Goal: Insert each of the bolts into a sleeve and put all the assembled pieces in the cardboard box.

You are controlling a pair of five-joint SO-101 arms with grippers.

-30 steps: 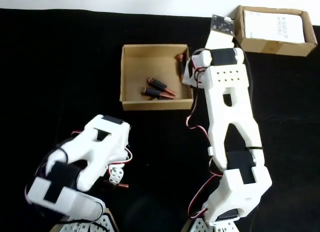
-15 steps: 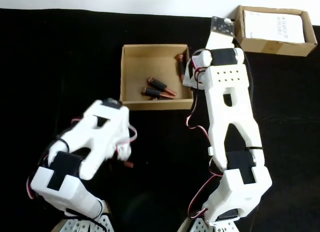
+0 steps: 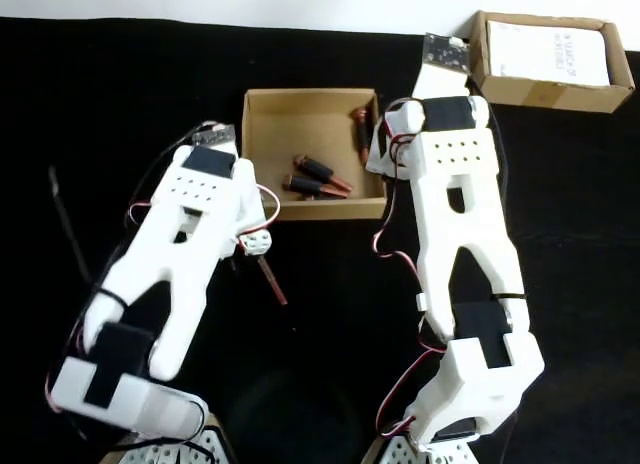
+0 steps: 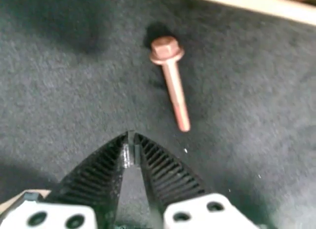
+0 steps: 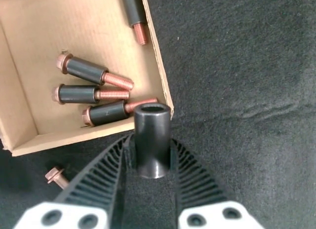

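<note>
The left gripper (image 4: 131, 140) hangs over the black cloth of the table (image 3: 120, 94), its ribbed jaws pressed together at the tips with nothing between them. Just beyond those tips a copper bolt (image 4: 170, 83) lies flat on the cloth, hex head pointing away from the gripper and apart from it. From above, the bolt (image 3: 272, 281) sits near the middle of the table, a little in front of the near left corner of the cardboard box (image 3: 312, 212). The gripper's dark fingers are hard to pick out against the cloth there. The right gripper (image 5: 152, 142) pinches a black sleeve (image 5: 152, 125) upright between its fingers, with the open bore facing the wrist camera, just outside the box's near right corner. Its wrist view shows three assembled pieces (image 5: 91, 95) lying side by side on the box floor by the near wall. A fourth lies against the right wall, its head end cut off by the frame. In the same view the bolt's head peeks out beside one finger, which hides the shank. From above, the right arm (image 3: 455, 214) covers its own gripper and the box's right wall. A second box (image 3: 545, 92) holding a white sheet (image 3: 548, 52) sits at the far right corner of the table.
</note>
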